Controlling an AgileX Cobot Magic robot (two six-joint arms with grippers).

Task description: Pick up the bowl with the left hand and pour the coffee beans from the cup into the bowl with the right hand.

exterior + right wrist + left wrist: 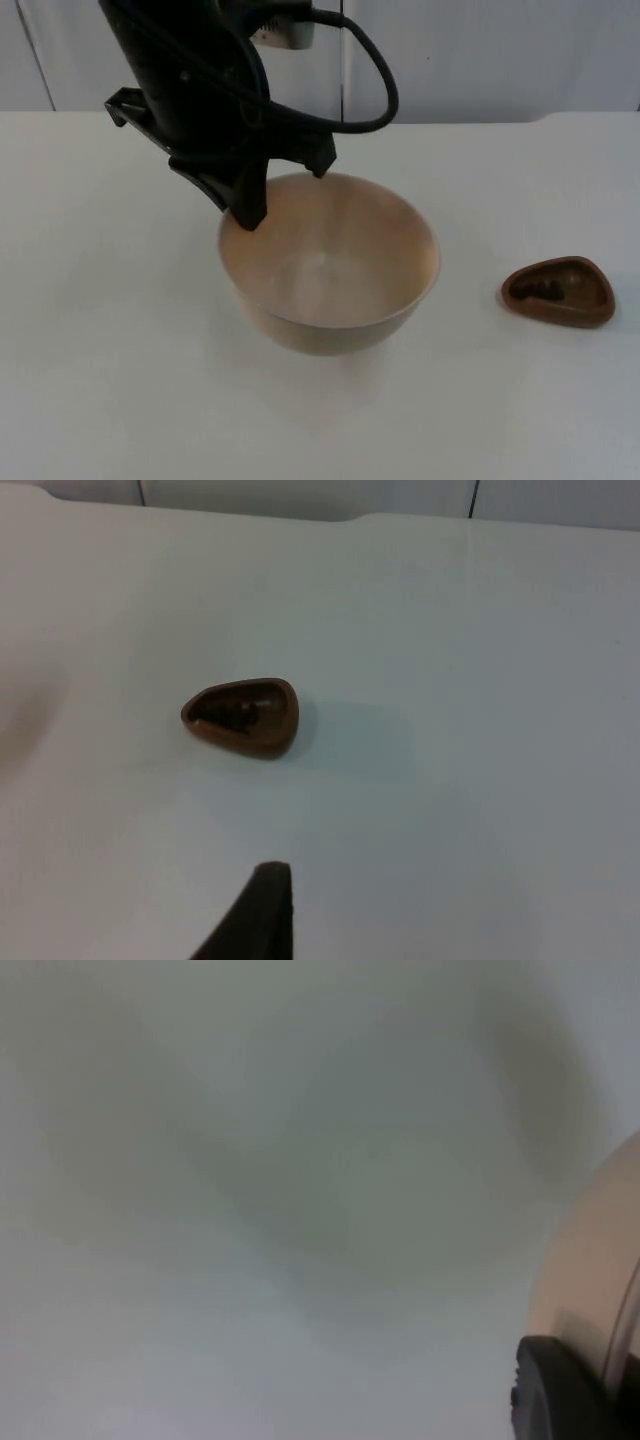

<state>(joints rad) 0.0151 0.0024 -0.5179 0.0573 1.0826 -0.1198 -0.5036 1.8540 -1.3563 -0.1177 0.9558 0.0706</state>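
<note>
**Bowl gripped at the rim, cup not yet touched**

Left gripper point(285, 195) is clamped on the far rim of the bowl point(335, 275), one finger inside the wall and one outside. The left wrist view agrees: a black fingertip point(560, 1390) sits against the pale outer wall. The bowl casts a soft shadow low on the table point(100, 350), and blurred table passes under the wrist camera. My reading is that the bowl is lifted, or just leaving the surface. Its inside looks bare, no beans in it.

Outward from that grip, off to the robot's right and well apart from the bowl, stands the small brown cup point(558, 291). It is upright on the table, with dark coffee beans point(540, 291) lying in its bottom.

The right gripper hangs above and short of the cup, one black fingertip point(255, 910) showing; I cannot tell whether it is open or closed. The cup point(242, 716) lies ahead of it, untouched.

Step in hand: the bowl pickup, nearly settled. Next, in my judgement, the right gripper must reach forward and down and take the cup by its wall. It must hold the cup level so no beans spill before it is over the bowl.
</note>
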